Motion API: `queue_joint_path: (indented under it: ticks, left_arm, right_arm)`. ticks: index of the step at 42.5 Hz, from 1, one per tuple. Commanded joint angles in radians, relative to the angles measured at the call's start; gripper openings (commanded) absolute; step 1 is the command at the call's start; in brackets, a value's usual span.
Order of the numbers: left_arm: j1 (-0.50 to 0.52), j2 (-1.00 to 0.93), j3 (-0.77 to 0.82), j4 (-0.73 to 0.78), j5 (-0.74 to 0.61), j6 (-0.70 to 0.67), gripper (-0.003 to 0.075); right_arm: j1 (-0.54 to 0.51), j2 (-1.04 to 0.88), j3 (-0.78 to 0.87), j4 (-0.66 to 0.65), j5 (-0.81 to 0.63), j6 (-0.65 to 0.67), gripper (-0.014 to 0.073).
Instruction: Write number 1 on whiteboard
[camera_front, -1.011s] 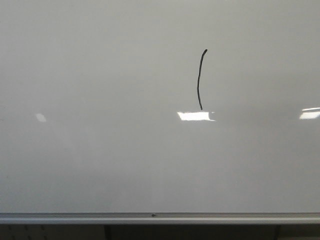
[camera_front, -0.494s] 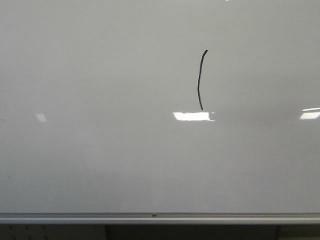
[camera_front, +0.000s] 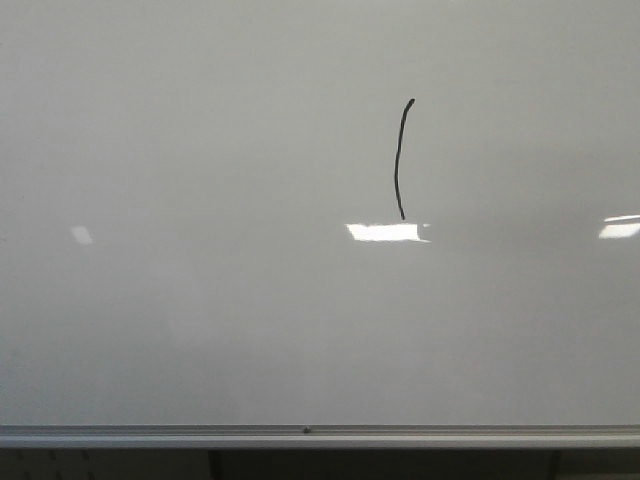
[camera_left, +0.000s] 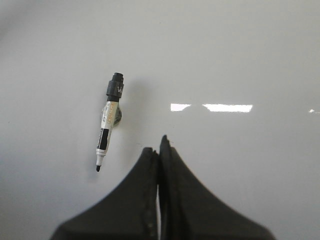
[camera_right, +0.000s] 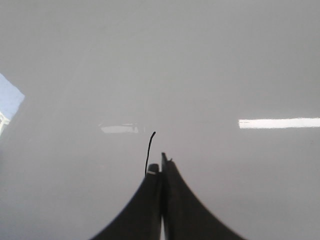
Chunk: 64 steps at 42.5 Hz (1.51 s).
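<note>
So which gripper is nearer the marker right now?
Left. The left gripper, shut and empty, sits just beside the marker on the whiteboard; the right gripper shows only the number 1.

Looks like an office, classroom or lab kind of room, though honestly there's not much to go on. Basically the whole front view is a big glossy whiteboard (camera_front: 200, 300) with a silver aluminium rail (camera_front: 300, 436) along its 6 o'clock edge. Bright rectangular reflections (camera_front: 385, 232) sit just right of centre and out at 3 o'clock, the sort long ceiling strip lights give. A dry-erase marker (camera_left: 108, 121) with a black cap end shows in the left wrist view, lying against the pale board. Below the rail it's too dark to tell anything.
</note>
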Motion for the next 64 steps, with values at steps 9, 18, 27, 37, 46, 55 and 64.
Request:
queue_joint_path:
  ticks: [9, 18, 27, 37, 46, 55, 64]
  left_arm:
    - [-0.006, -0.015, 0.023, -0.011, -0.088, -0.010, -0.0020]
    - [-0.006, -0.015, 0.023, -0.011, -0.088, -0.010, -0.0020]
    - [-0.006, -0.015, 0.023, -0.011, -0.088, -0.010, -0.0020]
    - [-0.006, -0.015, 0.023, -0.011, -0.088, -0.010, -0.0020]
    - [-0.006, -0.015, 0.023, -0.011, -0.088, -0.010, -0.0020]
    - [-0.006, -0.015, 0.023, -0.011, -0.088, -0.010, -0.0020]
    - [-0.006, -0.015, 0.023, -0.011, -0.088, -0.010, -0.0020]
  right_arm:
    - [-0.007, 0.009, -0.027, 0.012, -0.041, -0.012, -0.0088]
    - [-0.007, 0.009, -0.027, 0.012, -0.041, -0.012, -0.0088]
    - [-0.007, 0.009, -0.027, 0.012, -0.041, -0.012, -0.0088]
    - [-0.007, 0.003, 0.000, -0.030, -0.077, -0.011, -0.0088]
    - [-0.011, -0.027, 0.062, -0.445, -0.071, 0.252, -0.0088]
    - [-0.116, -0.081, 0.156, -0.747, -0.081, 0.648, -0.0088]
    - [-0.164, -0.162, 0.259, -0.879, -0.093, 0.743, -0.0088]
